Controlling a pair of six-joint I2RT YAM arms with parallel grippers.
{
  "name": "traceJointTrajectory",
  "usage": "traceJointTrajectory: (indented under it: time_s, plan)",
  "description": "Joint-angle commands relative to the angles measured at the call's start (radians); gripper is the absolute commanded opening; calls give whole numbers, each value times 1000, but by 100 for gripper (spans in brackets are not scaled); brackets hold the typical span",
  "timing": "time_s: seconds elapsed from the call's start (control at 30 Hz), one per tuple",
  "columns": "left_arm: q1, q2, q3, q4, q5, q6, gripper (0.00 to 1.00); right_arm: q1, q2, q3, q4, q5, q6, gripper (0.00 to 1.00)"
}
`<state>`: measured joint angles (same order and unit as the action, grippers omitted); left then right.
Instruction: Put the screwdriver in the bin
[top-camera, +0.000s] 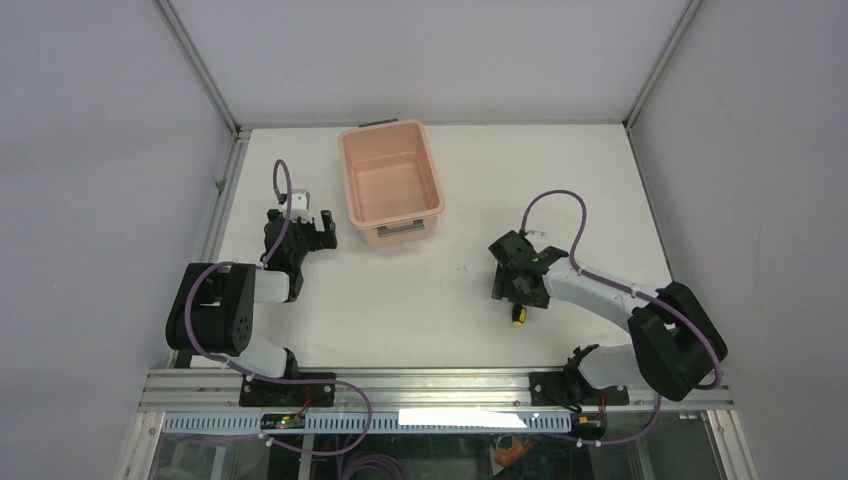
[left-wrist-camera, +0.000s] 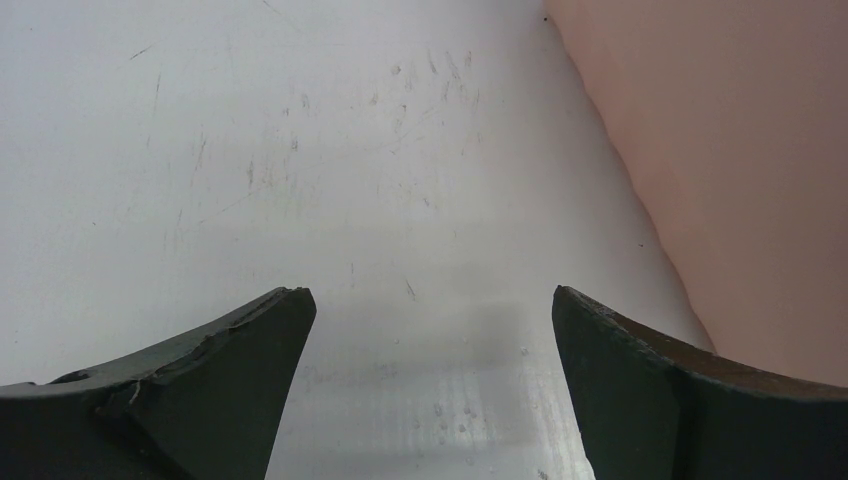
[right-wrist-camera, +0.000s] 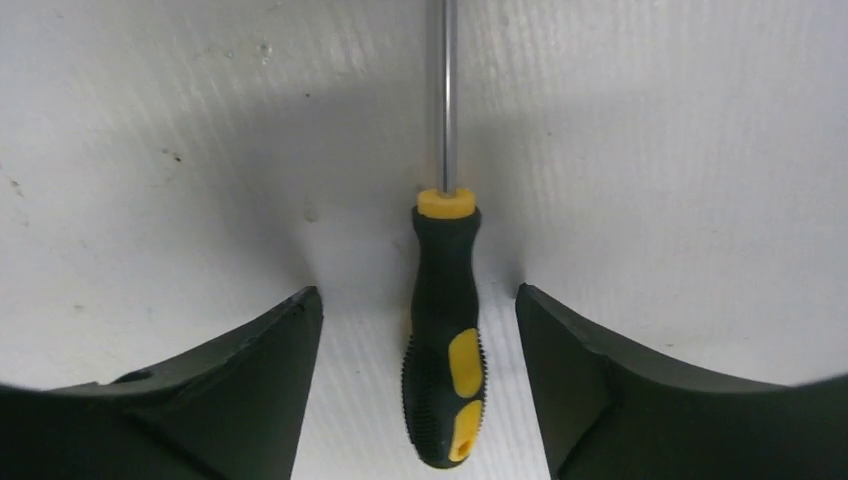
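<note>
The screwdriver (right-wrist-camera: 445, 340) lies flat on the surface (top-camera: 450, 320), its handle between the spread fingers of our right end effector (right-wrist-camera: 418, 296), which is released and grips nothing. We judge the grasp is at hand. Next we must clench on the handle, lift, and carry it to the salmon-pink bin (top-camera: 392, 185), well apart. Our left end effector (left-wrist-camera: 430, 300), also released, hovers beside the bin.

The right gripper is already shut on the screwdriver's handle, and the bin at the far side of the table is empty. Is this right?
Not entirely. The right wrist view shows the right gripper open, its fingers beside the screwdriver handle with gaps on both sides. The bin is empty.
</note>
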<state>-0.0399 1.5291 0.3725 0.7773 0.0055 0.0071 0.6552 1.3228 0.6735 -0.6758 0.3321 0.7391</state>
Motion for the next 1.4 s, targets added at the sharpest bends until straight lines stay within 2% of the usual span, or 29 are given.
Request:
traceJointTrajectory:
  time_s: [0.0, 0.03, 0.1, 0.13, 0.2, 0.23, 0.33, 0.53, 0.63, 0.77, 0.93, 1.1, 1.37]
  plan:
    - [-6, -22, 11, 27, 10, -16, 99, -4, 53, -17, 48, 1, 49, 64]
    - [-7, -22, 11, 27, 9, -16, 99, -3, 53, -20, 53, 1, 51, 53]
    - [-7, -21, 11, 27, 10, -16, 99, -4, 45, -22, 55, 8, 49, 25]
    - [-7, -22, 11, 27, 10, -16, 99, -3, 38, -17, 50, 17, 42, 16]
    - [-6, -22, 11, 27, 10, -16, 99, -5, 19, 1, 17, 44, 29, 2]
    - [-7, -21, 11, 27, 9, -16, 99, -4, 6, 14, -2, 55, 18, 0]
    - [-6, -21, 11, 27, 10, -16, 99, -5, -50, 74, -64, 86, -20, 0]
    - [-6, -21, 11, 27, 10, -16, 99, -5, -177, 294, -188, 155, -152, 0]
    - [-7, -22, 11, 27, 10, -16, 99, -5, -176, 414, -241, 167, -198, 0]
    - [-7, -22, 11, 27, 10, -16, 99, 1, -125, 581, -210, 95, -257, 0]
    - [-6, -22, 11, 27, 9, -16, 99, 84, 55, 819, -142, 13, -357, 0]
    - [-7, -21, 11, 27, 10, -16, 99, 179, 344, 1129, -120, -29, -433, 0]
    - [-7, -22, 11, 27, 10, -16, 99, 196, 770, 1562, -188, -91, -439, 0]
